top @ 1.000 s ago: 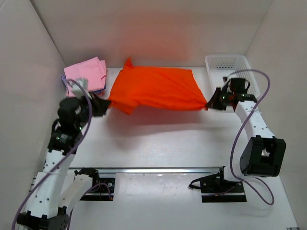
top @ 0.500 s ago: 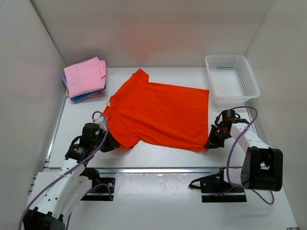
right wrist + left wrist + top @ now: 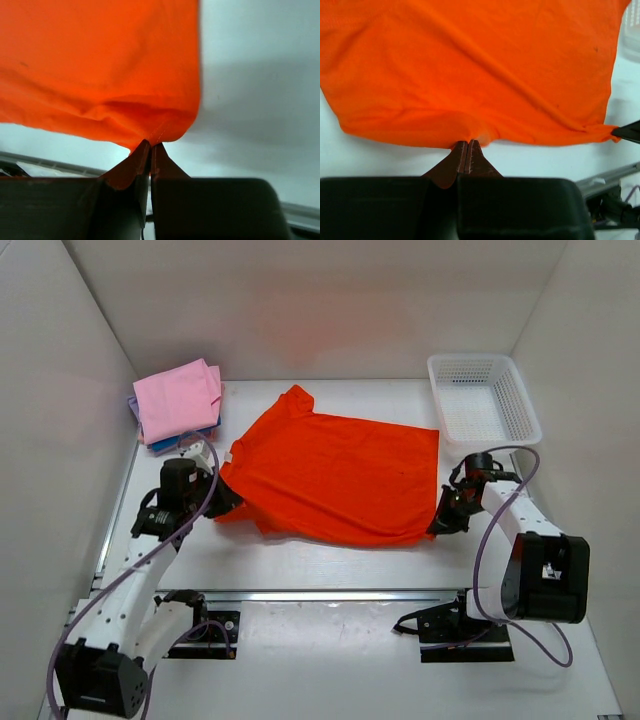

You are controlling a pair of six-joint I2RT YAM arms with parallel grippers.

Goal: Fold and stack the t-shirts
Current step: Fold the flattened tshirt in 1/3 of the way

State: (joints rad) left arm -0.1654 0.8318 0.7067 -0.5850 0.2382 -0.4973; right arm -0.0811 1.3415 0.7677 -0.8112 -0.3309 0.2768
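Note:
A bright orange t-shirt (image 3: pixel 335 475) lies spread across the middle of the table, one sleeve pointing to the back. My left gripper (image 3: pixel 222 502) is shut on its near left edge (image 3: pixel 475 135). At the near right corner my right gripper (image 3: pixel 438 525) is shut on the hem (image 3: pixel 160 131). Both pinched spots are drawn up into small folds. A pile of folded t-shirts (image 3: pixel 178 400), pink on top with blue and purple edges showing under it, sits at the back left.
A white mesh basket (image 3: pixel 483 400) stands at the back right, near the right wall. White walls close the table on the left, right and back. A metal rail (image 3: pixel 330 593) runs along the near edge by the arm bases.
A second ago the orange shirt hung stretched in the air between both grippers at the back. It came down flat near the front, and both grippers have since shifted slightly back, still pinching it.

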